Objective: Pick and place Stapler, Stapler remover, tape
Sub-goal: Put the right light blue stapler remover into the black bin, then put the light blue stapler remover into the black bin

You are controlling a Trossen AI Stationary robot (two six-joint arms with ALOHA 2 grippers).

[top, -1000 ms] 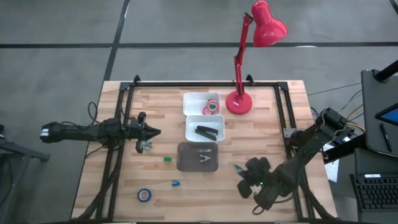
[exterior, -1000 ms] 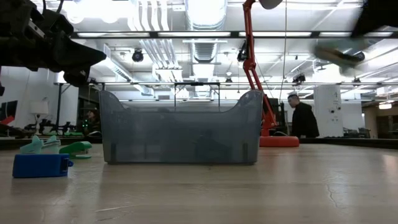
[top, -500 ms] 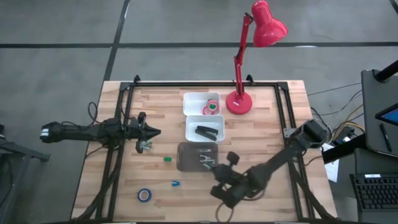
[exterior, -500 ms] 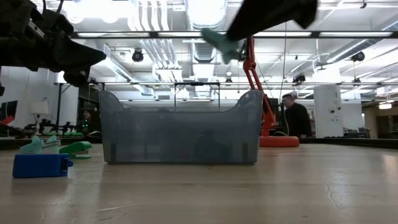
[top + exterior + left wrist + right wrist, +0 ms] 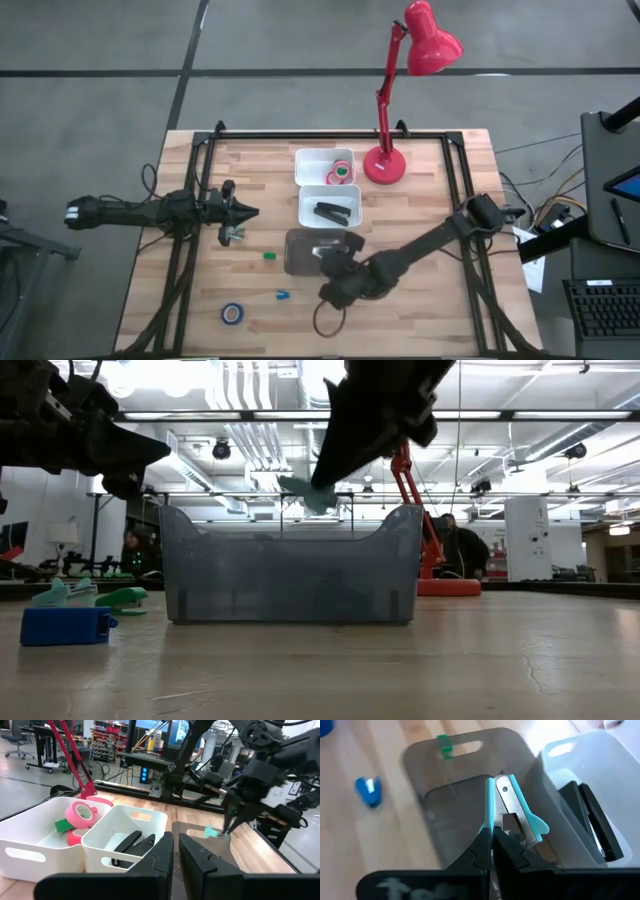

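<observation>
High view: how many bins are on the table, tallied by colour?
White bins: 2
Grey bin: 1
Total: 3

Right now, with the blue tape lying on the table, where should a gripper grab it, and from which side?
Probably straight down from above. The blue tape lies flat on the table with its hole facing up, so one finger can go in the hole and one outside, pinching the ring's wall. I'd pinch the side away from the blue remover, which lies apart from it.
</observation>
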